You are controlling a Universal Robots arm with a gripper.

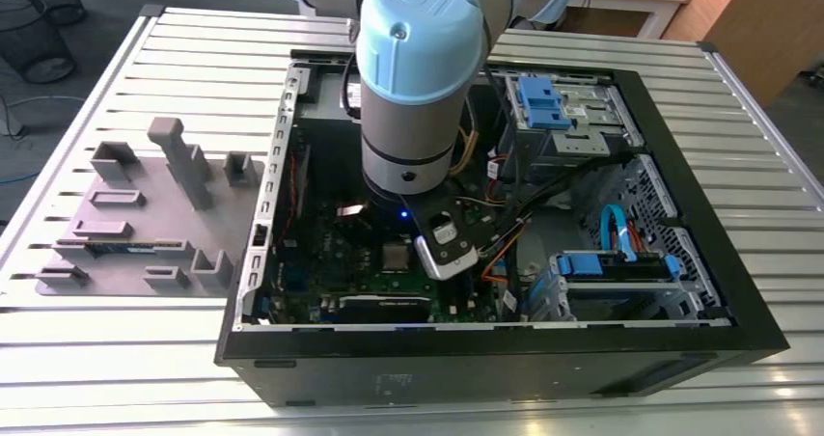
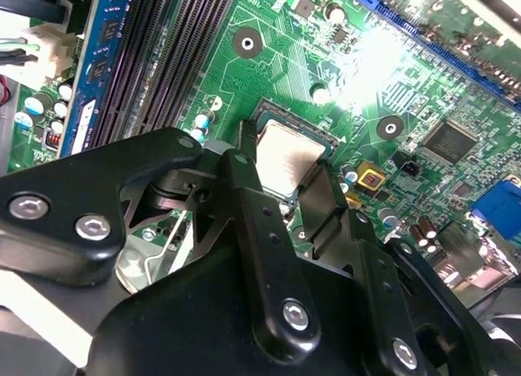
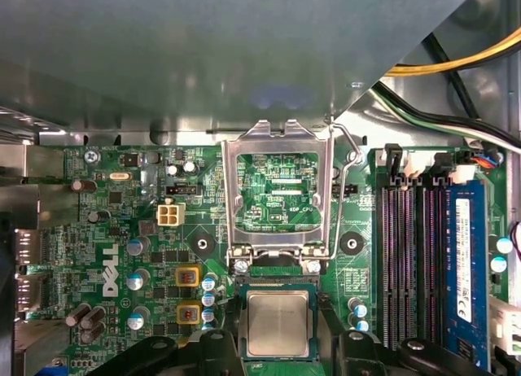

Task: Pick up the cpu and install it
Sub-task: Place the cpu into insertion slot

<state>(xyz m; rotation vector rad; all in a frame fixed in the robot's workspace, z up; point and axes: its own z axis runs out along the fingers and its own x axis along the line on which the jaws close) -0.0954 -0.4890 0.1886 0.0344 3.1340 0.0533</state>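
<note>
Hung inside the computer case point(image 1: 515, 364), centre frame in the exterior view, gripper point(image 2: 285, 160) astride the socketed cpu point(image 3: 278, 323); could not tell clamped from spread.

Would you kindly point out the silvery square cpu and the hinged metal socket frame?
silvery square cpu point(image 3: 278, 323): first wrist view, top centre.
hinged metal socket frame point(image 3: 229, 197): first wrist view, side bar.
</note>
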